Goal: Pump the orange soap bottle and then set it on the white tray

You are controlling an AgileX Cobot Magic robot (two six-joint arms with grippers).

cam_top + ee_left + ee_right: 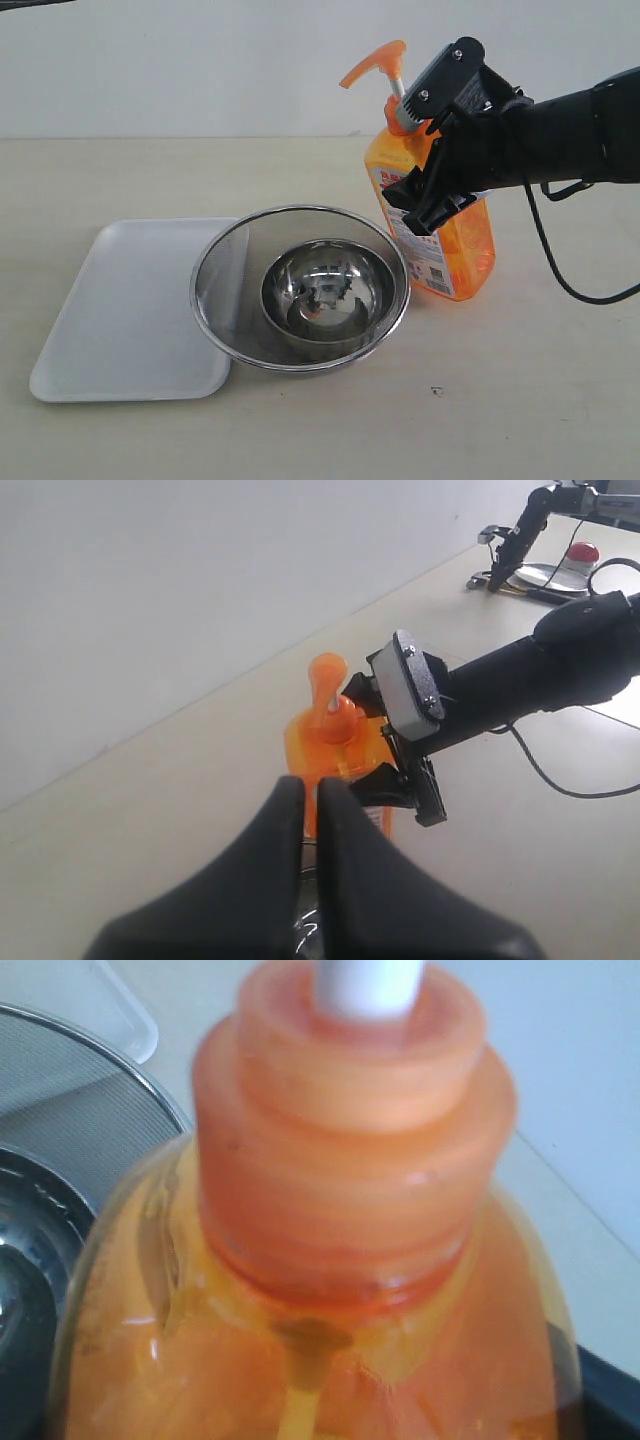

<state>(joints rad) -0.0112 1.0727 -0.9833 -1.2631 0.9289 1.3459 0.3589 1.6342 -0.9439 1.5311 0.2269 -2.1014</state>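
Black jaws of the right gripper point(432, 195) stand wide and clasp the orange soap bottle point(455, 250) at its shoulder, one finger against each side, just below the collar. The right wrist view is filled by that collar and the white stem, so we read the grip from the other two views. The pump head point(375, 62) is raised on its stem, with the spout turned toward the table's left edge.

The left gripper point(311, 790) is clenched on nothing, with only a thin slit between its fingers. It is held high, to the left of the bottle, and its tips are apart from the pump head (we see this gripper in its own wrist view only).

The bottle rests on the table point(520, 400), right of the middle, leaning slightly. It is just beside the right rim of the mesh strainer bowl point(225, 280). A smaller steel bowl point(325, 285) sits inside the strainer.

The white tray point(110, 310) lies flat toward the table's left edge, well apart from the bottle. The strainer's left rim overlaps the tray's right edge. A black cable point(560, 270) hangs from the right arm.
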